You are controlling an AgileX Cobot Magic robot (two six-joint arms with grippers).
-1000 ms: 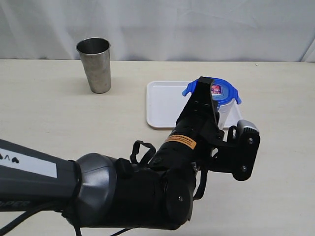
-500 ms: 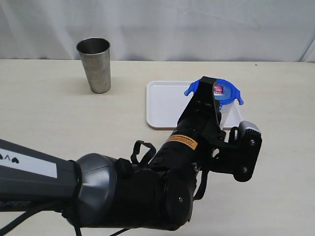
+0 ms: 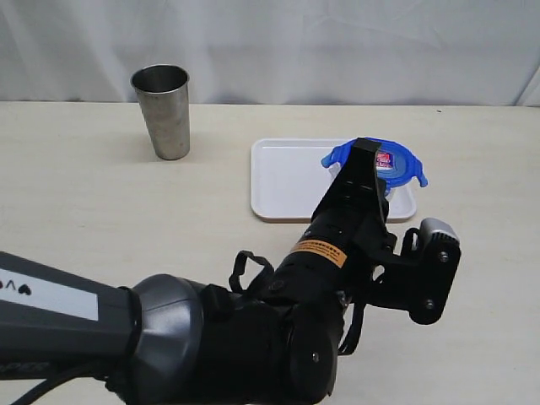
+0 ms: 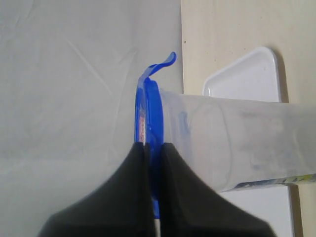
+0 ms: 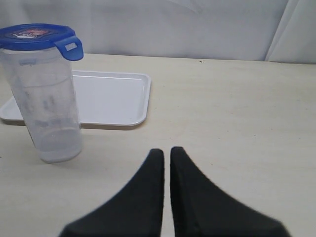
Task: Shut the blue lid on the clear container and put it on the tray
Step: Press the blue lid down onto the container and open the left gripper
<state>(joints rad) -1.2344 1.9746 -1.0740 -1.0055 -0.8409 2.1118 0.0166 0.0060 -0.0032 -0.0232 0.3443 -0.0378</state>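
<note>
The blue lid sits on top of the clear container, with its side flaps sticking outward. My left gripper reaches in from the foreground and is shut on the lid's edge; its black fingers hide most of the container in the exterior view. In the right wrist view the container stands upright with its base on the table, just off the white tray's rim. My right gripper is shut and empty, well above the table, some way from the container.
A grey steel tumbler stands at the back left. The left arm's bulky body fills the foreground, and its wrist camera mount juts out to the right. A white curtain closes off the back.
The left gripper, with the lid and container, has shifted right and slightly toward the camera, off the tray's right part. The right gripper's state is unchanged.
</note>
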